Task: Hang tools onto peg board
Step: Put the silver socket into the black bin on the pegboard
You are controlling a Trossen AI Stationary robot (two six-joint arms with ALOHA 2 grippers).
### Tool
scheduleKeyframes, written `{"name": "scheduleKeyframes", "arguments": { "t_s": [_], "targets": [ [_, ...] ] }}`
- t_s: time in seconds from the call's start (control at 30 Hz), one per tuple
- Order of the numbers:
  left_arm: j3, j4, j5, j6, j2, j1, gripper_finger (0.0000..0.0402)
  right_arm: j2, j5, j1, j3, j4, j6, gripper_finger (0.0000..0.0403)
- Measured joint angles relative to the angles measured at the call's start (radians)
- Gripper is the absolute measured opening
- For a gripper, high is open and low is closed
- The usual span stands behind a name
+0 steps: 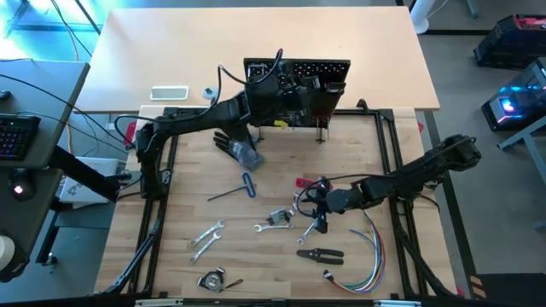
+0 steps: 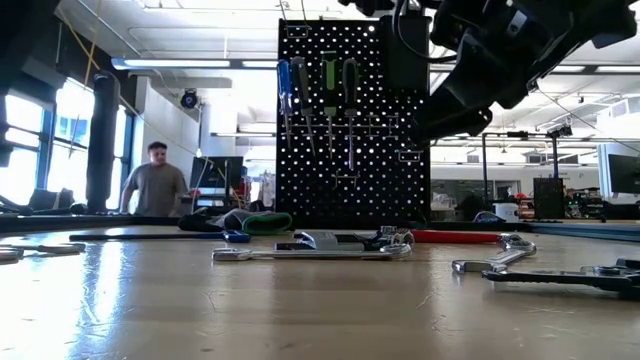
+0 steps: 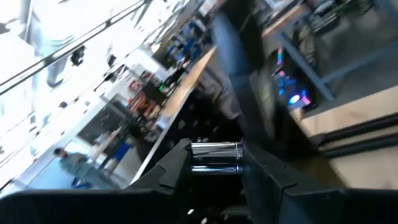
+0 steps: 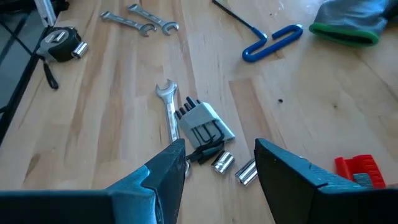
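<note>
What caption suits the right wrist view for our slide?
Open right gripper hovers over a wrench and hex key set; blue-handled hex key and tape measure lie beyond.

Worktop [image 1: 256, 239]: light wooden planks inside a black frame.

- Peg board [image 1: 297, 70]: black, upright at the far edge.
- Glove [image 1: 240, 151]: just in front of the board.
- Hex key [image 1: 236, 189]: blue-handled, mid-worktop.
- Two silver wrenches [image 1: 206, 236]: side by side, near the front left.
- Tape measure [image 1: 212, 280]: at the front edge.
- Wrench [image 4: 170, 112]: touching a grey holder of hex keys [image 4: 203, 122].
- Red-handled tool [image 1: 304, 182]: just beyond the holder.
- Pliers [image 1: 321, 254]: dark-handled.
- Coloured wires [image 1: 363, 264]: bundled, front right.
</note>
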Motion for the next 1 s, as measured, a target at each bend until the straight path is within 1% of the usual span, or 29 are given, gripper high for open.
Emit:
{"name": "scheduleKeyframes", "arguments": {
  "t_s": [0.1,0.2,0.43,0.83,1.0],
  "targets": [
    [0.011,-0.033,0.006,-0.019,0.003,0.01,0.01,0.0,0.031,0.014,0.0,0.002,0.0,0.0185],
    [0.014,-0.05,0.037,-0.047,0.001,0.02,0.0104,0.0,0.053,0.023,0.0,0.007,0.0,0.0185],
    [0.015,-0.078,0.082,-0.059,0.001,0.026,0.0124,0.0,0.057,0.023,0.0,0.033,0.0,0.0185],
    [0.015,-0.072,0.119,-0.095,0.001,0.038,0.0128,0.0,0.056,0.023,0.0,0.051,0.009,0.0185],
    [0.014,-0.06,0.162,-0.119,0.001,0.044,0.0128,0.0,0.056,0.023,0.0,0.052,0.003,0.0185]
  ]
}}
